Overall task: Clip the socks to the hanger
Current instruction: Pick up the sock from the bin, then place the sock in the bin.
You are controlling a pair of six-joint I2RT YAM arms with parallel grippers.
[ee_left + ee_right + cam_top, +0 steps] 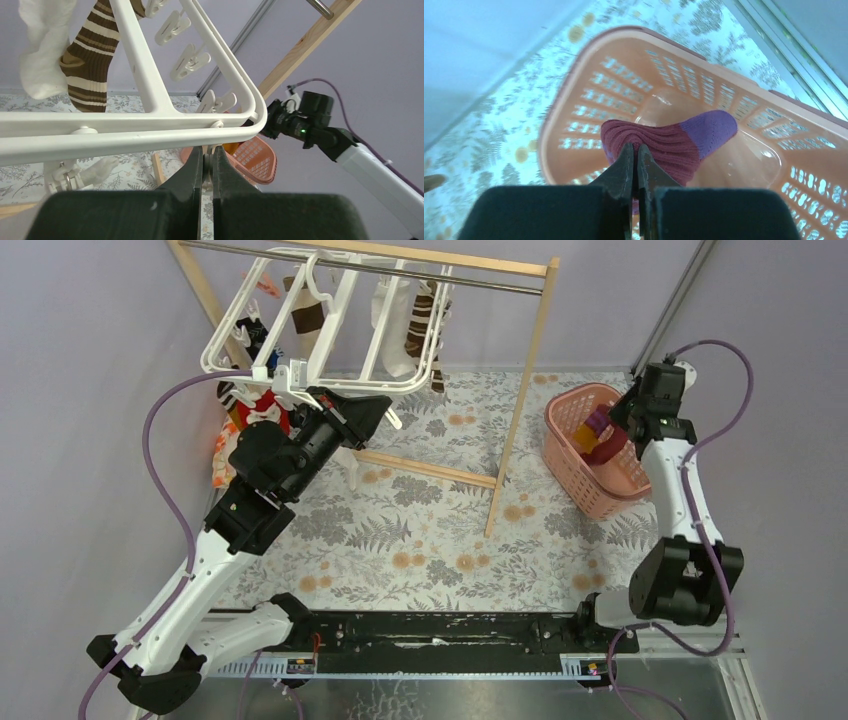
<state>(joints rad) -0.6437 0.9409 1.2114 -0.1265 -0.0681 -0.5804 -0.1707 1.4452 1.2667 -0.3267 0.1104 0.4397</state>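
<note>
The white hanger [300, 360] hangs from the rack's metal rail, with a white sock [385, 310], brown-white striped socks [422, 325] and a red sock [266, 408] clipped on it. My left gripper [383, 408] is at its near edge. In the left wrist view it [209, 152] is shut on a small clip just under the hanger's frame [150, 125]; the striped sock [90, 60] and free clips [190, 62] hang beyond. My right gripper [618, 430] is shut on a maroon sock with a purple toe [679, 142], held above the pink basket [574, 85].
The wooden rack's post [520, 410] and floor bar [430, 470] stand between the arms. The pink basket [560, 455] sits at the right on the floral cloth. An orange-white cloth bundle [222, 455] lies at the left under the hanger. Purple walls close in on both sides.
</note>
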